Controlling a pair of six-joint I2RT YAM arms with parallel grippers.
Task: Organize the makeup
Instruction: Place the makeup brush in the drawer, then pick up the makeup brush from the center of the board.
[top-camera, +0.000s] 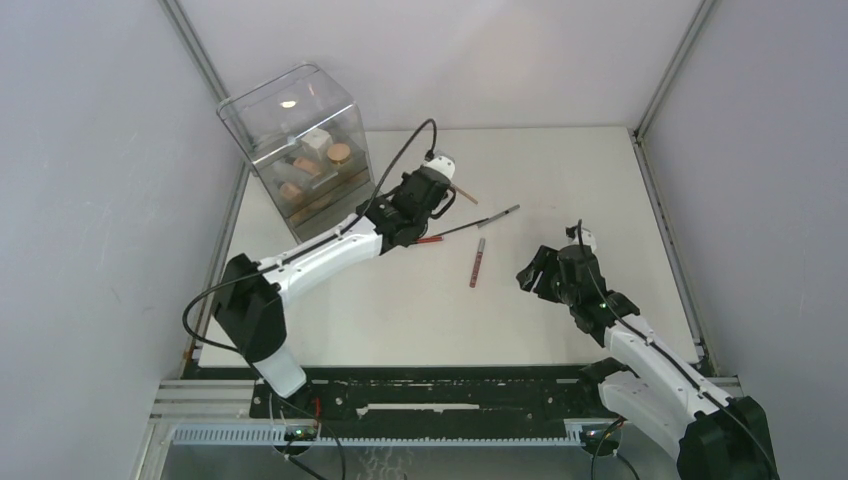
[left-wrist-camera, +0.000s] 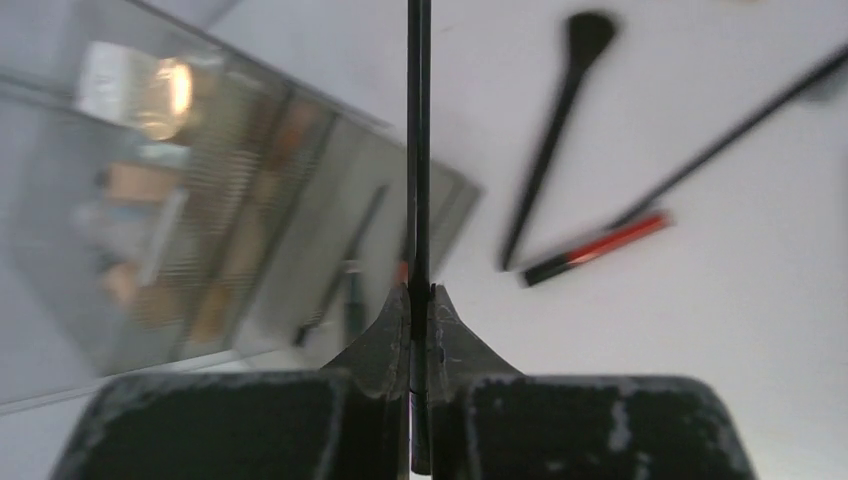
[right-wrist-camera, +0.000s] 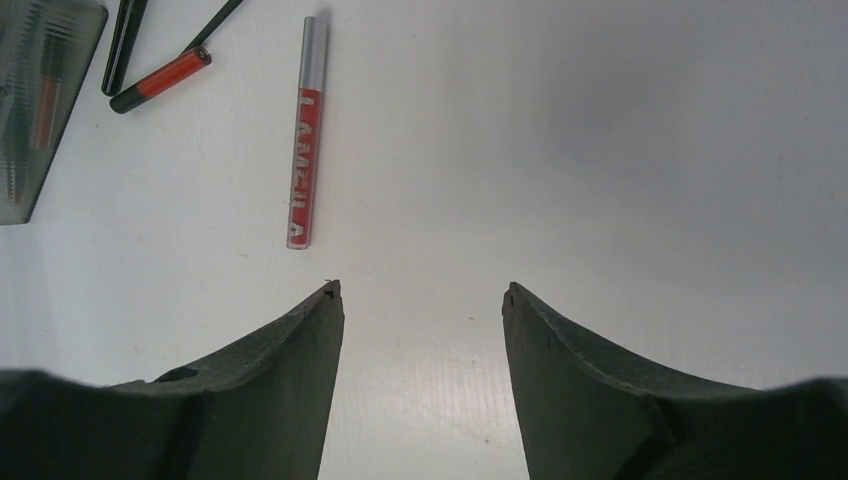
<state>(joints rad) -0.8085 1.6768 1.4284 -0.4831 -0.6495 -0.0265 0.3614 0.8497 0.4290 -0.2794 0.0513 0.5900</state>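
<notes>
Top external view, nearest the bases first.

- The right gripper (top-camera: 533, 268) hovers over the white table (top-camera: 600, 180). Its fingers are spread with nothing between them. The right wrist view agrees: the jaws stand apart with only bare table in the gap (right-wrist-camera: 420, 300).
- Just ahead of it and to its left, the red lip tube (top-camera: 478, 262) lies flat on the table, apart from the fingers. In the right wrist view its silver cap points away (right-wrist-camera: 303, 140).
- Farther in, the red-and-black pencil (top-camera: 428, 240) lies flat beside the left arm's wrist. The long thin black brush (top-camera: 480, 222) slants up and right from near the pencil's end.
- The left gripper (top-camera: 445, 192) is clenched on a thin black handle (left-wrist-camera: 418, 150). In the left wrist view the handle runs straight up from the closed fingertips (left-wrist-camera: 420, 300) and out of frame.
- A short tan length sticks out beside that gripper in the top view. Possibly it is part of the same item; cannot tell.
- The left wrist view also shows a paddle-headed black brush (left-wrist-camera: 560, 120) lying on the table near the pencil (left-wrist-camera: 600, 245).
- Farthest back, at the left wall, stands the clear box with drawers (top-camera: 295, 150). Inside it are a white cube box (top-camera: 317, 140), a round tan compact (top-camera: 340, 153) and blurred peach pieces.
</notes>
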